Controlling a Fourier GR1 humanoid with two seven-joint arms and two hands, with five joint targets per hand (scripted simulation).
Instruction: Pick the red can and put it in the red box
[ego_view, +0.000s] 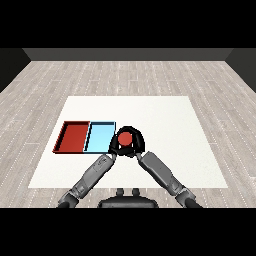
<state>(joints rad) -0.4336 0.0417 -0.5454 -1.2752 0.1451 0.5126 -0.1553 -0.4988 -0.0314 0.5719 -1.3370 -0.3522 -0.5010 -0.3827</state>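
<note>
The red can (124, 138) shows its round red top just right of the light blue tray (99, 137). My right hand (136, 141) is curled round the can from the far side and the right. My left hand (113, 146) stands close against the can's left side, fingers fairly straight, by the blue tray's right edge. The red tray (73, 136) lies to the left of the blue one, and nothing is in it. The can's lower part is hidden by the hands, so I cannot tell whether it rests on the table.
The two trays lie side by side at the left of the white table (165, 120). Both forearms meet near the table's middle front. Bare white surface stretches to the right and behind the hands.
</note>
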